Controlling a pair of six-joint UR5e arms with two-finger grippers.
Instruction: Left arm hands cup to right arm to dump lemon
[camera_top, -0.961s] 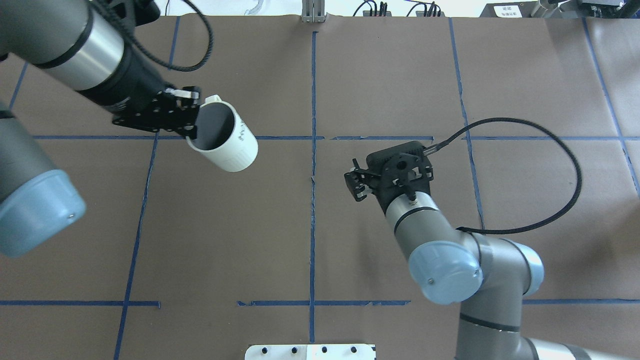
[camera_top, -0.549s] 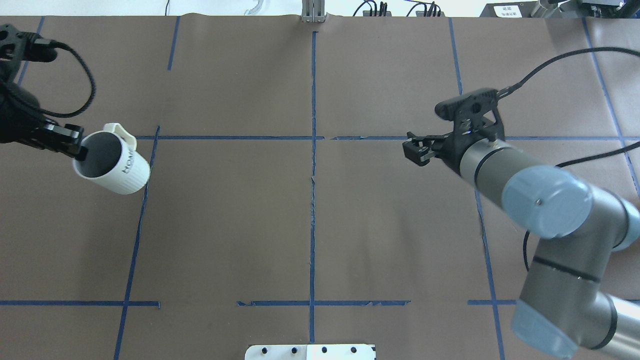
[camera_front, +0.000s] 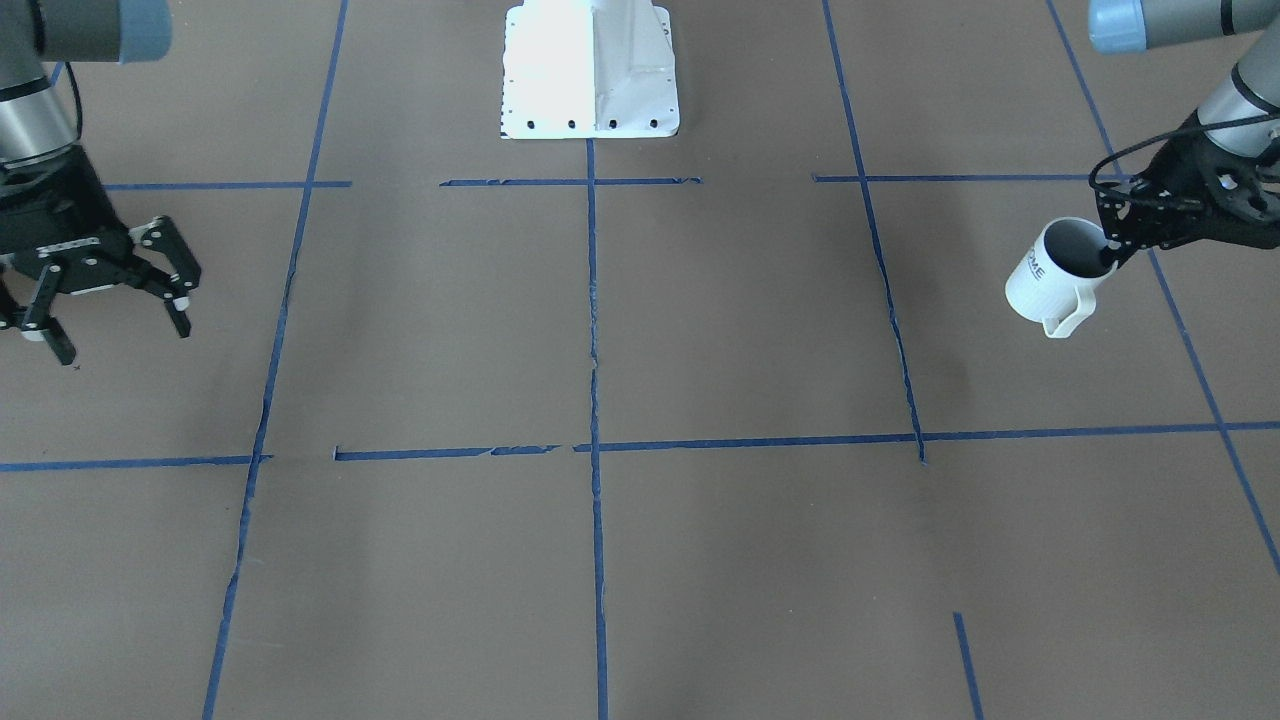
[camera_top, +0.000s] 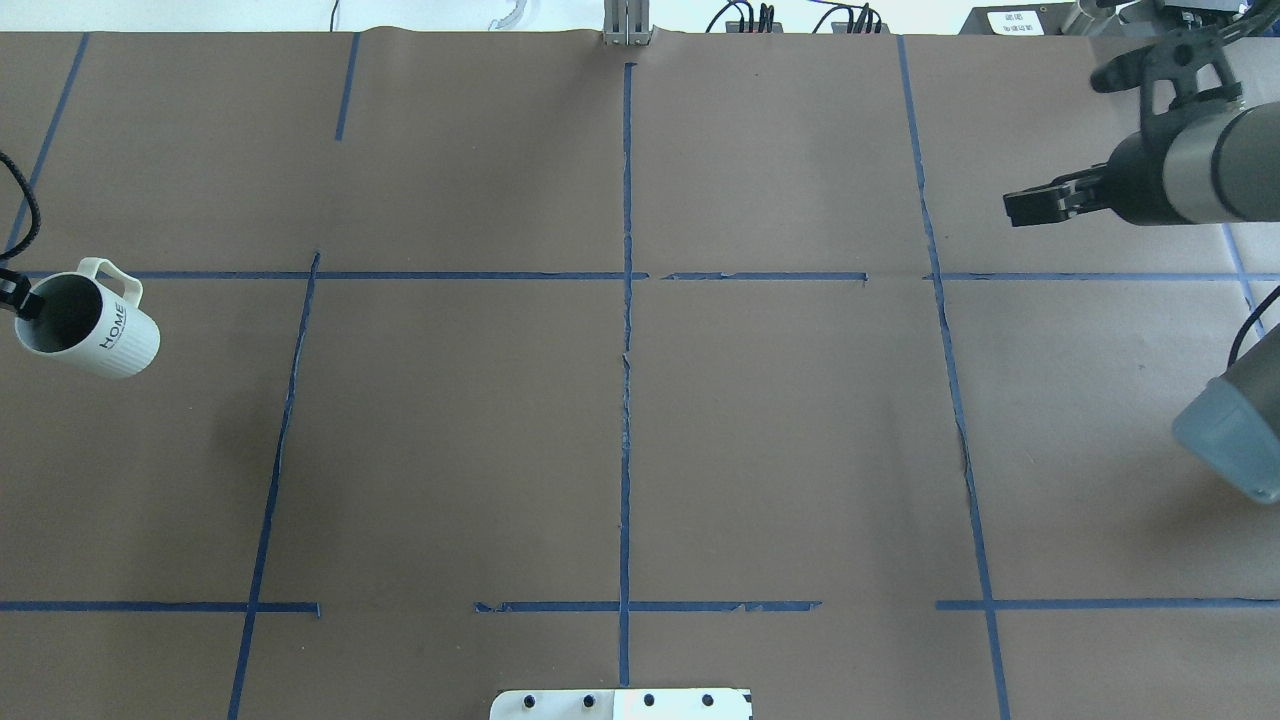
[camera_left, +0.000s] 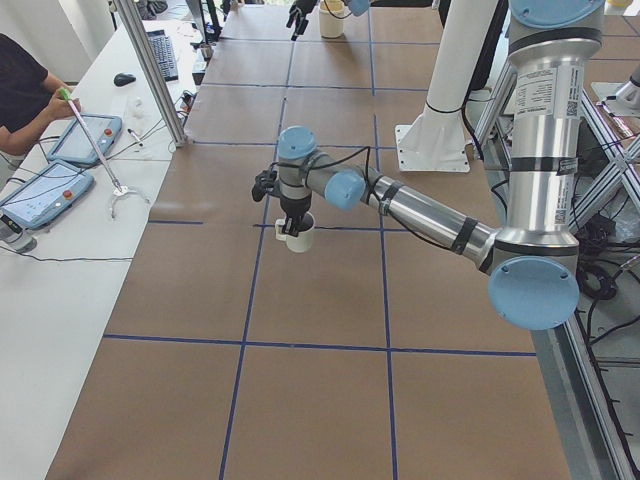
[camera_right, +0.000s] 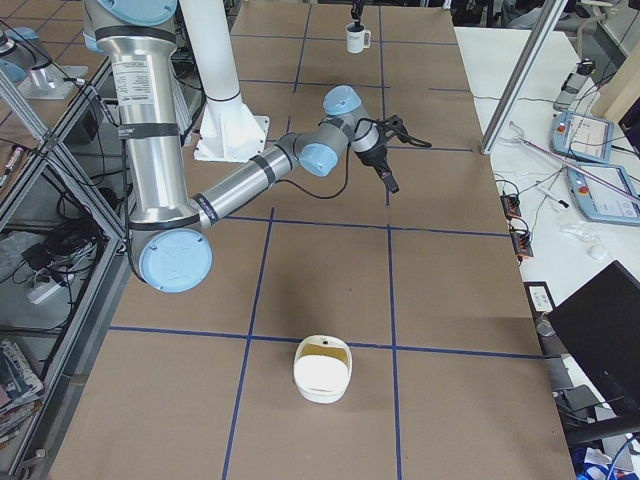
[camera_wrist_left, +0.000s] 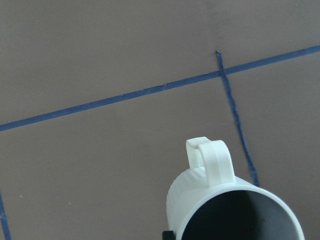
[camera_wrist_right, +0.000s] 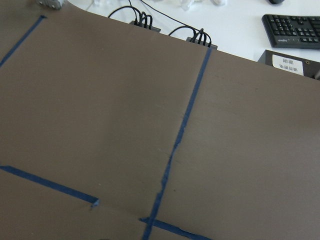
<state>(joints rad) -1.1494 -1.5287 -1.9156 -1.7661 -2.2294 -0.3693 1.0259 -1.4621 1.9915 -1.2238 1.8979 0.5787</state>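
Brown paper crossed with blue tape (camera_top: 625, 400) is covering the table (camera_top: 450, 450), and the handover is already done. The left gripper (camera_front: 1112, 250) is pinching the rim of the white cup (camera_top: 88, 322), one finger inside the mouth. It is holding the cup tilted over the table's far left end, seemingly clear of the paper, with the handle pointing away from the robot. At the opposite end the right gripper (camera_front: 115, 322) is hanging with its fingers spread wide and nothing between them. The two are standing well apart, so by the look of it only the last step is lying ahead: the cup has been passed across in the middle and carried to the left, to be set down next. The lemon is showing in no view. The left wrist camera is looking into part of the cup's grey inside and finding no yellow, though the bottom is hidden. The ridged side of the cup is showing "HOME" in dark capitals. A white label (camera_top: 1010, 20) beyond the table's far edge is carrying print too small to read, and any lettering on the right gripper is too small to make out.
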